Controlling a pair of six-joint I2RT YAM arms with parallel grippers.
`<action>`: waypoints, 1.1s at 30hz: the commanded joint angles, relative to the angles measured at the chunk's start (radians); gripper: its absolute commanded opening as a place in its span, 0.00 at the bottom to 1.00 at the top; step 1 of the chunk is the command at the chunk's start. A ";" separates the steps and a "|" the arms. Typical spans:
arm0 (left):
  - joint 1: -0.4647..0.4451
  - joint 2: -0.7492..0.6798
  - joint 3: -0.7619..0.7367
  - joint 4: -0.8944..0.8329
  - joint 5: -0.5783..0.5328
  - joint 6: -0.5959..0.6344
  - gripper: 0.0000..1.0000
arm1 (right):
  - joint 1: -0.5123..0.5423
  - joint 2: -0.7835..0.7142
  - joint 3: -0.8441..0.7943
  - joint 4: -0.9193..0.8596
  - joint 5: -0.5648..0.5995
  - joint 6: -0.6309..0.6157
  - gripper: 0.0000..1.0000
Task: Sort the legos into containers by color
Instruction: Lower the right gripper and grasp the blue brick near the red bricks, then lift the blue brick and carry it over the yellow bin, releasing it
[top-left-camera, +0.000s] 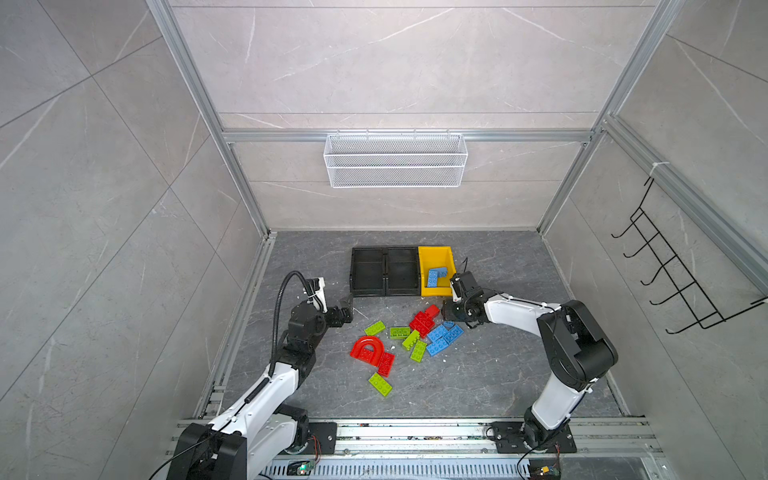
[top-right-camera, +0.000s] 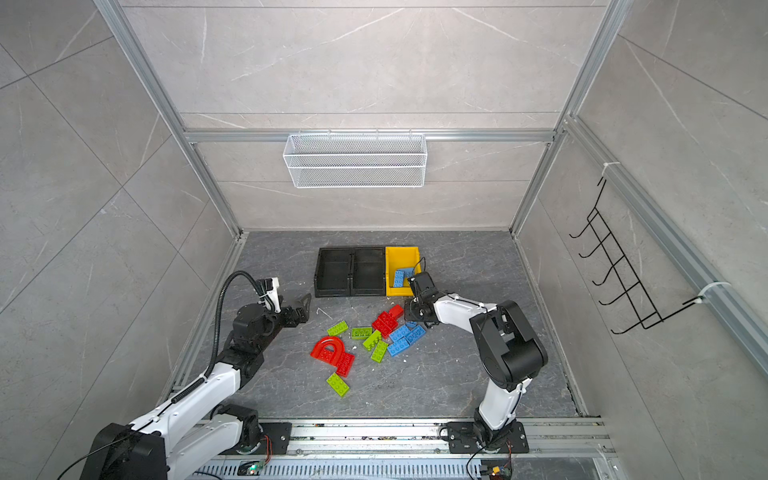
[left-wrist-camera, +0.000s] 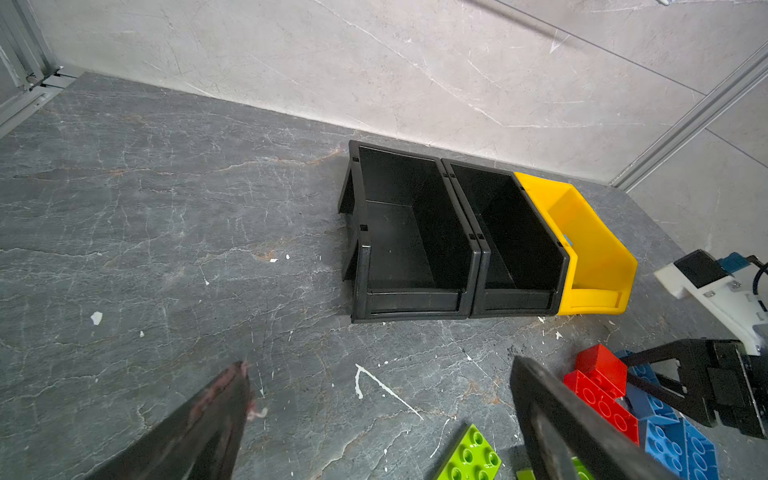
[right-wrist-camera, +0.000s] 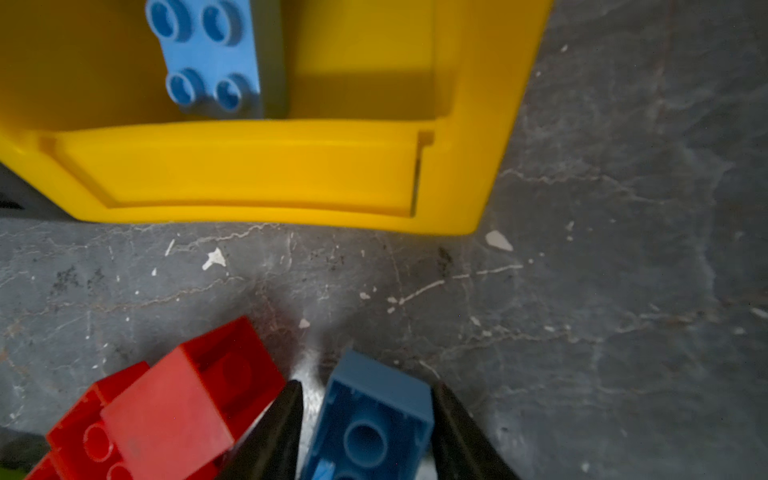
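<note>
We see two arms in white shells with black joints. The left arm (top-left-camera: 266, 390) wears a ribbed black hose (top-left-camera: 275, 324); the right arm (top-left-camera: 515, 313) has a thin black cable (top-left-camera: 524, 302) along its forearm. Both have black bolted base plates (top-left-camera: 505, 441).

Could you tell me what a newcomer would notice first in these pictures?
Bright red, green and blue bricks lie scattered mid-floor, the red arch among them. Behind them, a yellow bin holds blue bricks beside two empty black bins. The right tool straddles a blue brick near the yellow bin's front.
</note>
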 joint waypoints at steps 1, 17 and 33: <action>-0.002 -0.011 0.012 0.031 -0.001 0.005 1.00 | 0.005 0.007 -0.004 -0.011 0.030 -0.003 0.48; -0.003 -0.010 0.014 0.020 -0.023 0.009 1.00 | 0.004 -0.133 -0.065 0.029 -0.027 0.017 0.35; -0.003 0.006 0.018 0.028 -0.012 0.004 1.00 | 0.005 -0.239 0.029 -0.073 -0.029 -0.057 0.33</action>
